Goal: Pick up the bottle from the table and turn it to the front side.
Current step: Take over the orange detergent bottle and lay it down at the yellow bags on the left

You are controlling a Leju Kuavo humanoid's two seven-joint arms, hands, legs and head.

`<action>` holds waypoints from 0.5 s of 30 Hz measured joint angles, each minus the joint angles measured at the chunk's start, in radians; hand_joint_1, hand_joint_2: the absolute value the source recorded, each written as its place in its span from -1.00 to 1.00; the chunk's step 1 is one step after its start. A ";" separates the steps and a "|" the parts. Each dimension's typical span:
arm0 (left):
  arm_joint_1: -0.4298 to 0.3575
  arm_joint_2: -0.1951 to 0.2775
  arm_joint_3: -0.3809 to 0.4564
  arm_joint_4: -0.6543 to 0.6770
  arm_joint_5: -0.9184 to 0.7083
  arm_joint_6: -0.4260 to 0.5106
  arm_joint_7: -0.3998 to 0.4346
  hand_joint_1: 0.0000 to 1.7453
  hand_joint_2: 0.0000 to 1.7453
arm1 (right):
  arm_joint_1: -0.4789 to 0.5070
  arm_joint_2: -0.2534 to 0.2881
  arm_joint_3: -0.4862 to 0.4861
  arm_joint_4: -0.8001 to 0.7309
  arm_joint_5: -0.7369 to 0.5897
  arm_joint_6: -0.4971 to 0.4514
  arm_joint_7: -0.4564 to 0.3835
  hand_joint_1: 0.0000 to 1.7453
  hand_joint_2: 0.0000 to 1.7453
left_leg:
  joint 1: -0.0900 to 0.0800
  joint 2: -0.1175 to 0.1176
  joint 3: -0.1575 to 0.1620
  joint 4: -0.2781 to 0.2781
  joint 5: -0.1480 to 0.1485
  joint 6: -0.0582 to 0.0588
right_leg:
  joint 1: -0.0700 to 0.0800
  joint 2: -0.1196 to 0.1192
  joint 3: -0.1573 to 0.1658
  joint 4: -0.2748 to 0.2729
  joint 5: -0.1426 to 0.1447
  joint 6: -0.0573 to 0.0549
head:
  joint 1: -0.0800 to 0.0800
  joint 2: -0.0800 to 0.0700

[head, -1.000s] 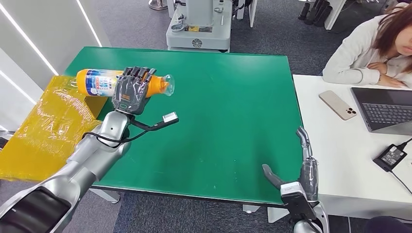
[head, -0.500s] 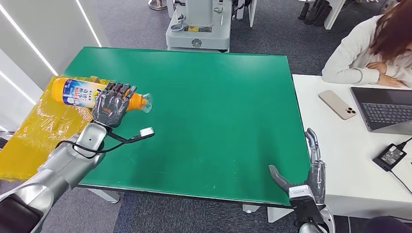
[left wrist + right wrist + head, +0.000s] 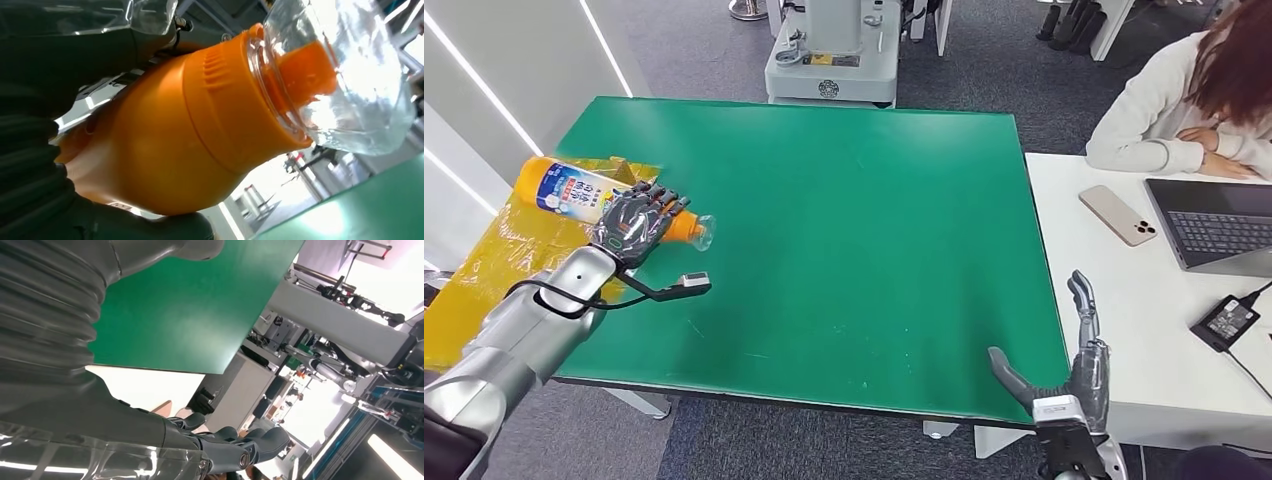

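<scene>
My left hand [image 3: 632,224] grips an orange bottle [image 3: 564,189] around its neck end, above the left edge of the green table [image 3: 854,220]. The bottle lies tilted, with its white and blue label towards the left and its clear cap [image 3: 703,232] pointing right. In the left wrist view the orange shoulder of the bottle [image 3: 170,135] and the clear cap [image 3: 345,75] appear close up, with my dark fingers [image 3: 35,150] wrapped around the body. My right hand [image 3: 1069,375] is open at the table's front right corner, fingers spread and holding nothing.
A yellow plastic sheet [image 3: 494,260] lies beside the table's left edge. A white desk [image 3: 1124,300] on the right carries a phone [image 3: 1118,215], a laptop [image 3: 1214,225] and a charger [image 3: 1229,322]; a person [image 3: 1194,90] sits behind it. A grey machine base [image 3: 832,60] stands beyond the table.
My left hand has carried the bottle left and towards me, off the table's edge over the yellow sheet. My right hand has stayed nearly still at the front corner.
</scene>
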State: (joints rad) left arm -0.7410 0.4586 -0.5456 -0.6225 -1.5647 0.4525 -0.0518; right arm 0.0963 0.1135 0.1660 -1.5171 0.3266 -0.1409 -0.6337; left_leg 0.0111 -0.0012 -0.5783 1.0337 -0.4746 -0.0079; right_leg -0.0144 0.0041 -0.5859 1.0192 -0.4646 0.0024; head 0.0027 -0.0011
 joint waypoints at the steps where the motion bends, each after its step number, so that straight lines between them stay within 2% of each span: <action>1: -0.004 0.003 0.013 0.007 0.000 -0.013 -0.012 1.00 1.00 | 0.000 0.001 0.000 0.000 0.000 0.001 -0.001 -1.00 1.00 | 0.000 0.000 0.000 0.000 0.000 0.000 | 0.000 0.000 0.000 0.000 0.000 0.000 | 0.000 0.000; 10: -0.071 0.007 0.115 0.080 0.014 -0.097 -0.045 1.00 1.00 | -0.001 0.003 -0.002 0.000 -0.004 0.002 -0.007 -1.00 1.00 | 0.000 0.000 -0.001 0.000 0.001 -0.001 | 0.000 0.000 -0.001 0.001 0.001 -0.001 | 0.000 0.000; 15: -0.097 0.008 0.156 0.118 0.045 -0.128 -0.094 1.00 1.00 | -0.002 0.007 -0.003 0.000 -0.011 0.004 -0.007 -1.00 1.00 | 0.000 0.000 -0.001 0.000 0.001 -0.001 | 0.000 0.000 -0.001 0.001 0.001 -0.001 | 0.000 0.000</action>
State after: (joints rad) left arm -0.8381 0.4662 -0.3897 -0.5046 -1.5200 0.3244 -0.1463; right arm 0.0947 0.1202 0.1627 -1.5172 0.3160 -0.1371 -0.6405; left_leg 0.0113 -0.0014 -0.5790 1.0337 -0.4740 -0.0088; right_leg -0.0143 0.0040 -0.5866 1.0199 -0.4640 0.0015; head 0.0027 -0.0011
